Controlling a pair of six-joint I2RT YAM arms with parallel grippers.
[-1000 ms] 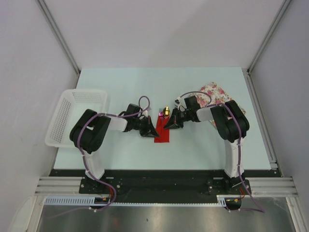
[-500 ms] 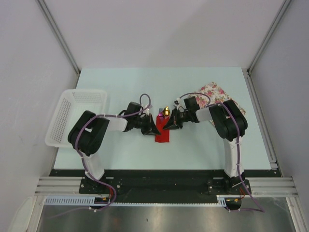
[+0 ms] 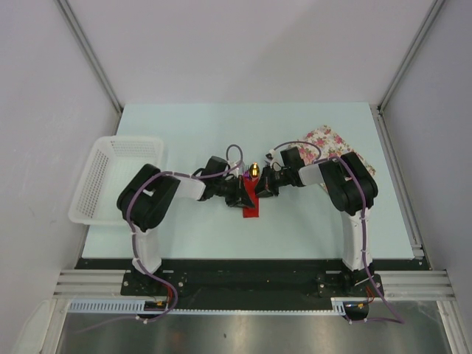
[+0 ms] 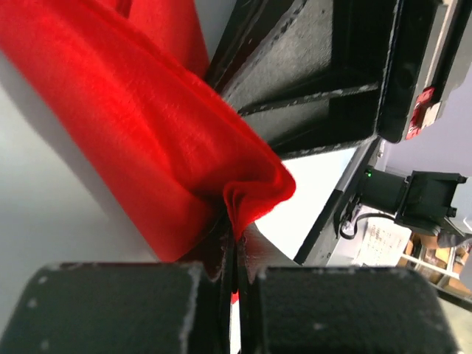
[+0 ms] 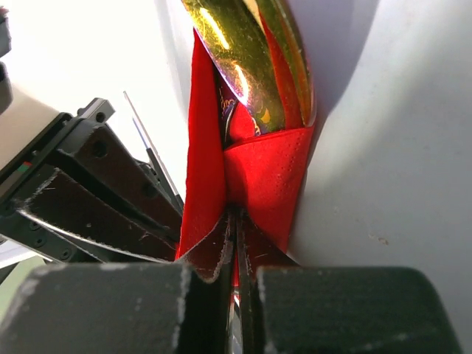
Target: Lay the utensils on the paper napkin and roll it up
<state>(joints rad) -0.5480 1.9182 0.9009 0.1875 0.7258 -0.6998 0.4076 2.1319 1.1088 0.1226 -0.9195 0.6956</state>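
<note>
The red paper napkin lies mid-table, folded into a narrow strip over the utensils. The spoon's gold bowl and the pink-purple fork tines stick out of its far end. My left gripper is shut on the napkin's left edge, pinching a fold of the red paper at the left gripper's tips. My right gripper is shut on the right edge. In the right wrist view the napkin wraps up around the spoon bowl just ahead of the right gripper's tips. The two grippers nearly touch.
A white perforated basket stands at the table's left edge. A white cloth with pink floral print lies at the back right, behind the right arm. The table's light surface spreads around the napkin.
My left gripper has moved right with the napkin's left edge, closing on the right gripper. The napkin has folded into a narrower strip over the utensils. The right arm has barely moved.
</note>
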